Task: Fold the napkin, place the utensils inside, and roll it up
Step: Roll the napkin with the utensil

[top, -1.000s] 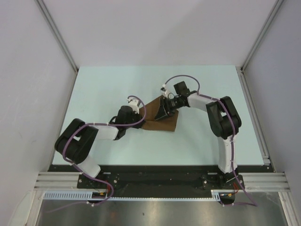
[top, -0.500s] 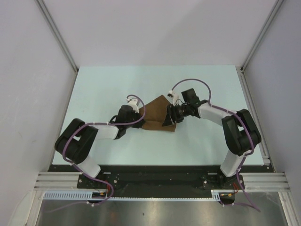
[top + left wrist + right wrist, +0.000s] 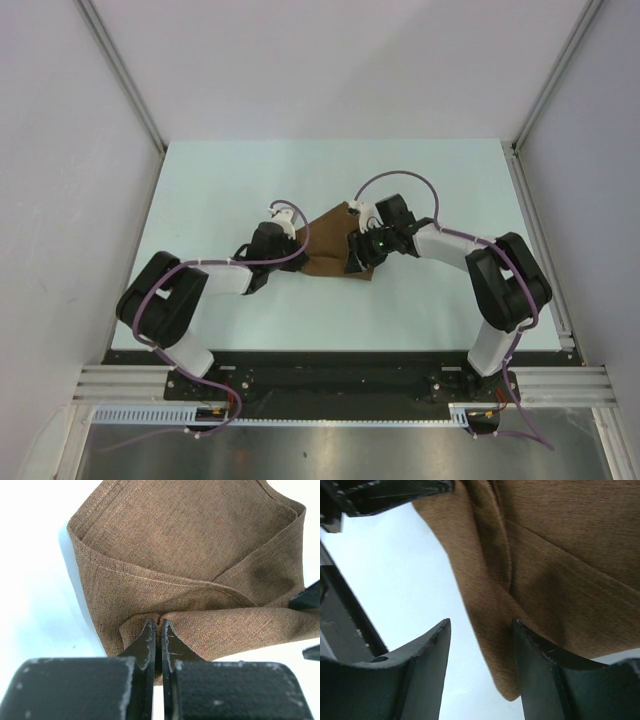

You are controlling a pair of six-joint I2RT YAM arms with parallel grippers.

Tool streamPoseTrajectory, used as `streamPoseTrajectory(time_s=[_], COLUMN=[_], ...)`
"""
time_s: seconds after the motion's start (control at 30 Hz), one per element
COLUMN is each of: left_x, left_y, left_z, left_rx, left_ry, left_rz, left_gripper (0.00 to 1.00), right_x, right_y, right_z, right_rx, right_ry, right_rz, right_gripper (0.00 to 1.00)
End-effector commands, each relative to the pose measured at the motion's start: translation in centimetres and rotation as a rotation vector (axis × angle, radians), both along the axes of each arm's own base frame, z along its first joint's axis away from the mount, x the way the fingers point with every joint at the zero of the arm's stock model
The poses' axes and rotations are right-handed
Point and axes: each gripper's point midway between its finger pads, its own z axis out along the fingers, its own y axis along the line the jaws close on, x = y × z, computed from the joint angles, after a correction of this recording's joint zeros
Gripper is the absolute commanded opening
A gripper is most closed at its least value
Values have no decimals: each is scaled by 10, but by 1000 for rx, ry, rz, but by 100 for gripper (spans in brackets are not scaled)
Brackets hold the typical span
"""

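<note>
Left gripper [image 3: 156, 626]: clamped tight on a puckered fold of the napkin [image 3: 190, 540]; no gap betw. the jaws, cloth bunching just ahead of the tips.
Right gripper [image 3: 481, 630]: jaws spread wide, gripping nothing; a loose corner of cloth lies betw. them, pale table [image 3: 220, 180] beside it.
Change vs 1 s ago: right arm [image 3: 450, 243] has drawn back; elbow has swung out to the right and nearer the base edge. Its gripper has slid from the middle of the cloth to the near-right edge.
Change vs 0.5 s ago: slight. Right wrist is a touch farther left, and the brown patch looks a bit smaller from above.
Left arm [image 3: 215, 278]: same spot in all three top views, pinch unchanged.
Napkin position: mid-table, betw. the two grippers, folded over itself into a rough triangle w/ layers showing. Left corner sits in the left pinch, right edge under the right wrist.
Napkin vs grippers: held by the left jaws. Right jaws straddle its corner; can't tell if they touch the cloth.
Arm pose, left: upper links doubled back near the left base, forearm low, reaching right and slightly away.
Arm pose, right: elbow bent out at the right, forearm reaching left, wrist tipped down at the cloth.
Both tips: near each other but apart, cloth spanning the gap.
</note>
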Motion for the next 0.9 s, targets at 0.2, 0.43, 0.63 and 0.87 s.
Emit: streamPoseTrajectory(time_s=[0.2, 0.43, 0.63, 0.87], left_x=[-14, -13, -10, -9], left_y=[24, 29, 33, 29], left_z=[-28, -28, -33, -40], left_rx=[114, 119, 119, 111], left_ry=[103, 121, 143, 173], left_rz=[45, 73, 92, 63], left_gripper=[0, 0, 0, 0], right_x=[-1, -12, -5, 11], right_y=[-10, -15, -31, -35], right_z=[-32, -30, -41, -61], right_rx=[-102, -90, -52, -109], right_ry=[-9, 76, 231, 270], right_rz=[2, -11, -75, -122], right_gripper=[42, 5, 0, 6])
